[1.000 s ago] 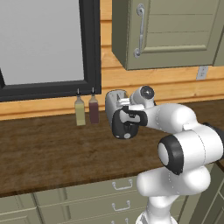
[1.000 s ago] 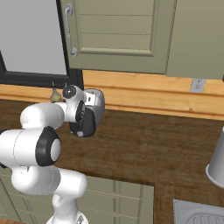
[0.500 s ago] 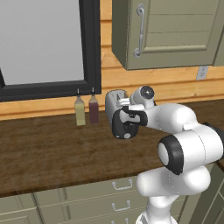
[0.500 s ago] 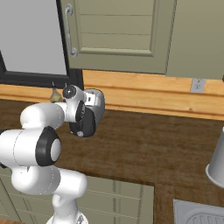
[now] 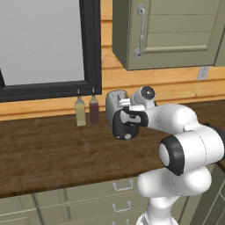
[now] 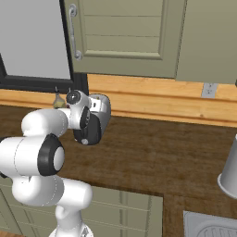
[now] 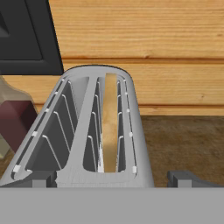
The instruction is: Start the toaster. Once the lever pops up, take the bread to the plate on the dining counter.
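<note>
Toaster loaded, bread seated in right slot. Tool positioned just above toaster, jaws apart, nothing held. Start step pending; lever press required next.

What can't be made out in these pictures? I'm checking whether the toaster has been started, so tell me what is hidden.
- The lever: hidden in both base views by the hand in front of the toaster; in the hand view the bottom edge cuts off the end face.
- The bread: just its top edge shows in the right slot, so its depth is unclear.
- The two bottles: labels too small, left base view.
</note>
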{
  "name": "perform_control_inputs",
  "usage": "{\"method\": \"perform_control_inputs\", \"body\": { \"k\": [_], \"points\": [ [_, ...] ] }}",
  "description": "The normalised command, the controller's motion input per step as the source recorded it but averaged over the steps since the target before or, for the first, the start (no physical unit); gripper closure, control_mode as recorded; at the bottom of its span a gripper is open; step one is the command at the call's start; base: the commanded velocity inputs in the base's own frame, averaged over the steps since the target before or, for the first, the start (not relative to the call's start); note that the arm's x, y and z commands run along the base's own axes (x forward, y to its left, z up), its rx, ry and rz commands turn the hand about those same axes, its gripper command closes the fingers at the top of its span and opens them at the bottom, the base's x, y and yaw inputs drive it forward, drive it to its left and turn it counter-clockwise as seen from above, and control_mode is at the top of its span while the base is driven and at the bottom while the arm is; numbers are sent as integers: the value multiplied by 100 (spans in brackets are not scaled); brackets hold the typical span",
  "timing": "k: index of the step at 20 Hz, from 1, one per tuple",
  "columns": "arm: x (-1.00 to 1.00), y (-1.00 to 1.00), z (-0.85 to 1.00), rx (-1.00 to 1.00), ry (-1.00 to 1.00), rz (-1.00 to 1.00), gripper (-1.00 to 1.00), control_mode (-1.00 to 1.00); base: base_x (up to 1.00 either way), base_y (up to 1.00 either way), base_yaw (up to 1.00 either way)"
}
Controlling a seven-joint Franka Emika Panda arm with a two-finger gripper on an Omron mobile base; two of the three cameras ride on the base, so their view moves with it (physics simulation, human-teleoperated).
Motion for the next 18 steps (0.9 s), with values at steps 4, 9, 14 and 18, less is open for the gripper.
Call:
{"method": "perform_control_inputs", "body": {
  "k": [4,9,14,18],
  "points": [
    [0,0,0,0,0,0,-100,-100,0,0,0],
    [0,0,0,0,0,0,-100,-100,0,0,0],
    [0,0,0,0,0,0,-100,-100,0,0,0],
    [0,0,0,0,0,0,-100,-100,0,0,0]
  ]
}}
